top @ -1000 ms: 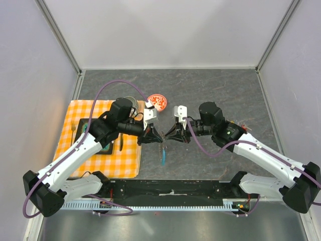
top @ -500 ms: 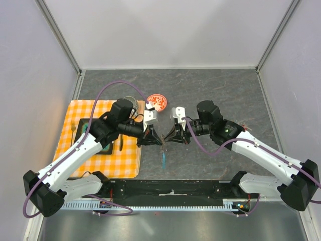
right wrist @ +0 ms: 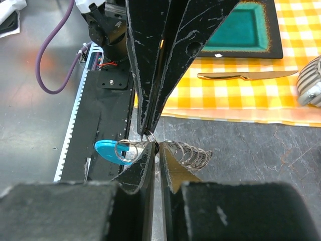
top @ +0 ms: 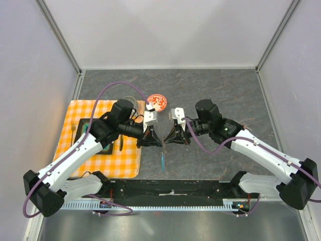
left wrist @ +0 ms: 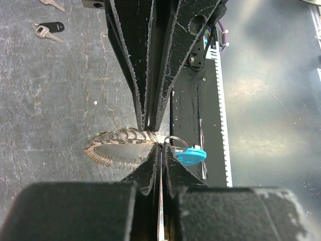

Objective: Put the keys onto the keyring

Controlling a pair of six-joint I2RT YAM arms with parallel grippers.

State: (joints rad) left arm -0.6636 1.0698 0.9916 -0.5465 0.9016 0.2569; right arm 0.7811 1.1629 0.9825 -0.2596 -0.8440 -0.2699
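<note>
The keyring, a run of thin metal loops with a blue crescent tag, hangs between the two grippers above the dark table. My left gripper is shut on its metal loop. My right gripper faces it tip to tip and is shut on the same loop next to the blue tag. In the top view the grippers meet at mid-table and the tag dangles below them. A black-headed key and another key lie loose on the table far behind.
An orange checked placemat lies at the left with a teal plate, a knife and a ribbed metal cup. A red bowl stands behind the grippers. The black base rail runs along the near edge.
The right gripper has barely moved, and its tips still meet the left gripper's. The blue tag has sunk slightly lower under them. The left arm has barely moved.
</note>
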